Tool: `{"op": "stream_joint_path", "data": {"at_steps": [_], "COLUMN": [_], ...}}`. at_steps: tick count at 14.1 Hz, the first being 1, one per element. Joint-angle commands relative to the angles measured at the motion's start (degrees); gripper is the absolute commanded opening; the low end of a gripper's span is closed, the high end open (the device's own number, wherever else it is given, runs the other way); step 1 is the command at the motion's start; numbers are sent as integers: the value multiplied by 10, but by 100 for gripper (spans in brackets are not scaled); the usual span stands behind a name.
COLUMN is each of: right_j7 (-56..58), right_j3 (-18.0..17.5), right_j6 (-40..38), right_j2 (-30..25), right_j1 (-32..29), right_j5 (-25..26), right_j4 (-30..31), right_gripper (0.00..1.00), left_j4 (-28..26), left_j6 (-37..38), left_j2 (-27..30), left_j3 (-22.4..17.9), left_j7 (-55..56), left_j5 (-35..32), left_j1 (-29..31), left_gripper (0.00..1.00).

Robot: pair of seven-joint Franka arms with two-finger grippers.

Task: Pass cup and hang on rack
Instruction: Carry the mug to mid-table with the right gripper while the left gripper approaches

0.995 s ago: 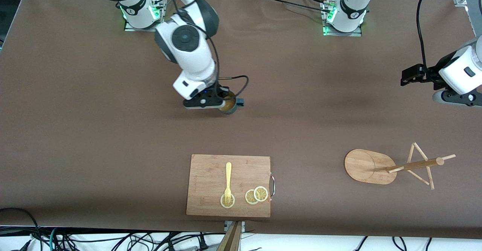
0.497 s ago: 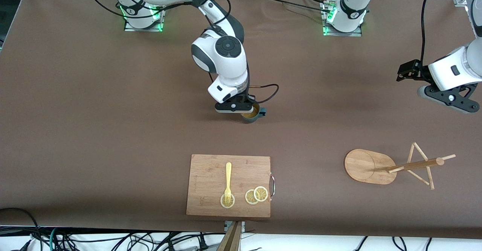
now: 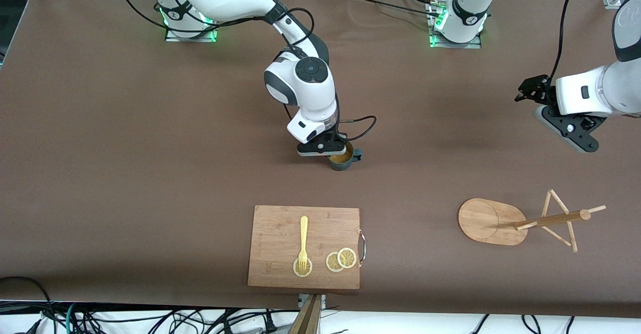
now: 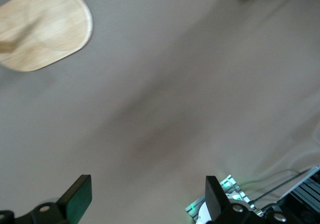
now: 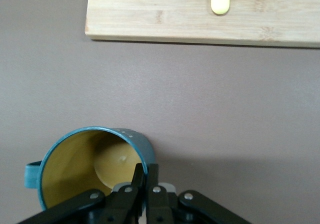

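Teal enamel-look cup [image 3: 342, 160], round-walled with a smooth mustard-yellow inside and one small teal side handle, upright over the middle of the bench [image 3: 100, 148], carried by the right end effector [image 5: 146, 176], whose two black fingers are pressed together on the cup's rim, one inside the wall and one outside. Matte brown sheet covers the bench. Rectangular cutting board [image 3: 280, 234] of pale banded wood, with a metal loop handle at one short edge, lies nearer the front camera than the cup; on it a slim yellow fork [image 3: 303, 241] and three thin round lemon slices [image 3: 340, 260]. Light wooden rack [image 3: 493, 221], flat oval base, round central post and thin angled pegs, stands toward the left arm's end. Left end effector [image 4: 145, 199] hangs over bare bench near that end, flat dark fingers spread wide, holding nothing.
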State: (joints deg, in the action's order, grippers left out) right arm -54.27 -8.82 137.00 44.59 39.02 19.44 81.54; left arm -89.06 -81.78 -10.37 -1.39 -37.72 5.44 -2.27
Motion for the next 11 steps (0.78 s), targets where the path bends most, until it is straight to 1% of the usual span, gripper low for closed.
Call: {"op": "stream_joint_path", "data": {"at_steps": [1, 2, 3, 4, 7, 9, 10, 11], "right_j7": [-9, -10, -6, -5, 3, 6, 9, 19], "right_j3": [10, 11, 10, 10, 10, 10, 11, 11], "right_j6": [5, 6, 0, -5, -113, -179, -210, -243], "right_j2": [16, 19, 11, -5, -53, -90, -109, -129], "right_j1": [14, 14, 14, 12, 9, -3, -10, -23], "right_j5": [28, 30, 25, 18, 4, -4, -16, -28], "right_j4": [-20, -19, -21, -19, -20, -19, -19, -18], "right_gripper": [27, 96, 100, 100, 100, 100, 100, 100], "left_j4": [-31, -34, -43, -53, -84, -117, -137, -149], "left_j6": [-8, -9, -16, -26, -55, -85, -110, -133], "left_j2": [11, 11, 11, 11, 11, 11, 12, 12], "left_j3": [5, 16, 20, 21, 29, 32, 38, 53], "left_j7": [-44, -59, -74, -87, -146, -187, -210, -231], "left_j5": [22, 23, 27, 40, 76, 117, 123, 127], "left_j1": [-5, -4, -5, -5, -5, -5, -6, -5], "left_gripper": [100, 100, 100, 100, 100, 100, 100, 100]}}
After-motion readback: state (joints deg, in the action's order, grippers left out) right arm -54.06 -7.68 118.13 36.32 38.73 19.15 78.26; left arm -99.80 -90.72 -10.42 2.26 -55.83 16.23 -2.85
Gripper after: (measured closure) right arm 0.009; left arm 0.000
